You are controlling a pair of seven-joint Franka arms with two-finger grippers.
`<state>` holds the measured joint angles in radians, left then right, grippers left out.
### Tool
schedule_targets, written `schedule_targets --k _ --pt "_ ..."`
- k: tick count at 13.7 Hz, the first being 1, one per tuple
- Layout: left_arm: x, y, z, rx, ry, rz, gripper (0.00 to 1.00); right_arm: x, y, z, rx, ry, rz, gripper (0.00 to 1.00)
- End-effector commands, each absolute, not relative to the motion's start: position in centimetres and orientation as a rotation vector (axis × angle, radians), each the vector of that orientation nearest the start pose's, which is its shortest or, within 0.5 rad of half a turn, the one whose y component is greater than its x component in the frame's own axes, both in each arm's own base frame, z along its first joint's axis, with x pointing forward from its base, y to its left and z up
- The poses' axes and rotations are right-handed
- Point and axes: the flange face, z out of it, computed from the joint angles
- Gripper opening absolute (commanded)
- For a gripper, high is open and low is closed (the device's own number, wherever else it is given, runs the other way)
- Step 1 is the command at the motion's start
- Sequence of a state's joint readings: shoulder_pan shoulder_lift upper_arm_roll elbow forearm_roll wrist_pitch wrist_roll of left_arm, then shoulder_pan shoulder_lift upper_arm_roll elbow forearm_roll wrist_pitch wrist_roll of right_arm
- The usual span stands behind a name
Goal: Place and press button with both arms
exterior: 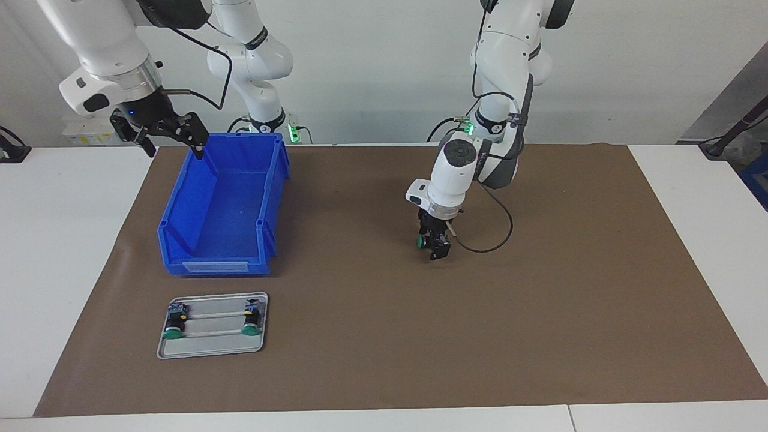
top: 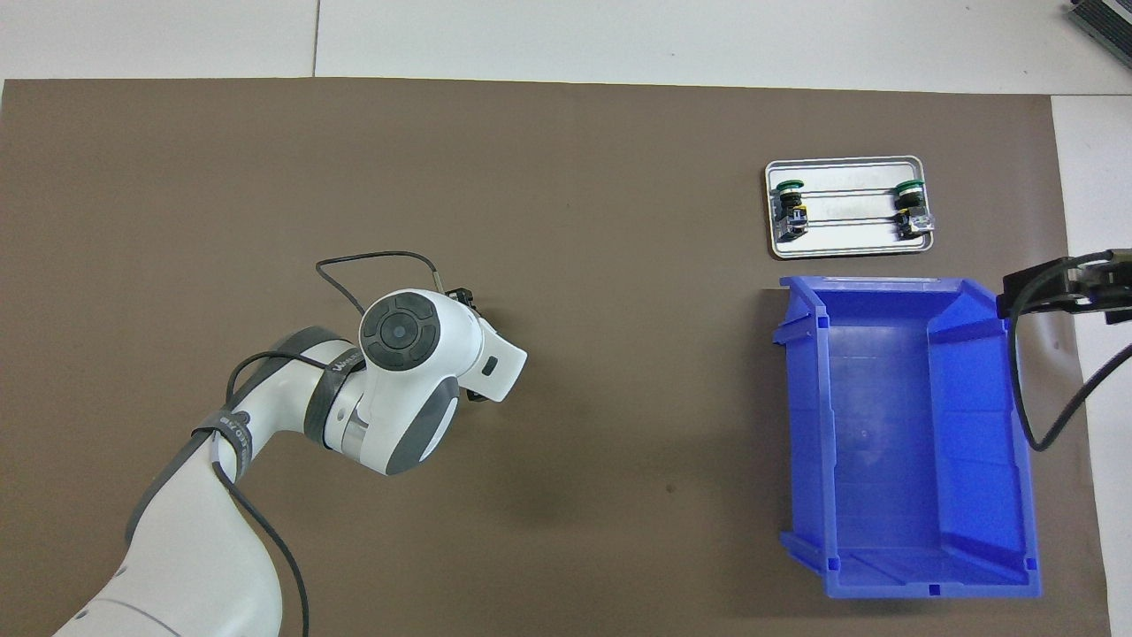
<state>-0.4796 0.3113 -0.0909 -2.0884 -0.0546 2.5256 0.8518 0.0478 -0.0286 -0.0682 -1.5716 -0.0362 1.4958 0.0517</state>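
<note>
My left gripper (exterior: 434, 245) is open at a green-capped button (exterior: 423, 242), low over the middle of the brown mat (exterior: 540, 312). The cap faces sideways toward the right arm's end. In the overhead view the left arm's white hand (top: 416, 354) hides this gripper and the button. My right gripper (exterior: 173, 151) is open and empty, raised over the blue bin's rim at the end nearest the robots; it also shows in the overhead view (top: 1030, 281).
A blue bin (exterior: 216, 264) stands on the mat at the right arm's end, also in the overhead view (top: 800, 425). Farther from the robots lies a small metal tray (exterior: 210, 347) with two more green-capped buttons (exterior: 174, 329) (exterior: 251, 324); the tray also shows in the overhead view (top: 849, 234).
</note>
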Motion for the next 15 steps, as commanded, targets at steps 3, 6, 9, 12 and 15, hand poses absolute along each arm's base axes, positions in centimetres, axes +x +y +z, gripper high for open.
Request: schedule_targets --k 3,6,9,12,15 --pt "48.97 -32.75 29.17 -2.447 2.033 -0.276 0.91 53.34 -1.61 63.48 -3.178 0.108 0.075 1.00" --pt "48.98 -32.66 29.20 -2.446 2.033 -0.276 0.91 53.32 -1.61 63.47 -3.178 0.108 0.077 1.00" --pt "48.80 -32.55 29.01 -2.446 2.037 -0.259 0.85 53.31 -1.85 63.47 -3.178 0.111 0.078 1.00" --pt "48.66 -32.48 28.91 -2.447 2.041 -0.240 0.72 53.33 -1.84 63.41 -3.176 0.110 0.078 1.00" --pt "48.75 -32.45 28.99 -2.447 2.039 -0.237 0.55 53.26 -1.85 63.33 -3.178 0.111 0.082 1.00"
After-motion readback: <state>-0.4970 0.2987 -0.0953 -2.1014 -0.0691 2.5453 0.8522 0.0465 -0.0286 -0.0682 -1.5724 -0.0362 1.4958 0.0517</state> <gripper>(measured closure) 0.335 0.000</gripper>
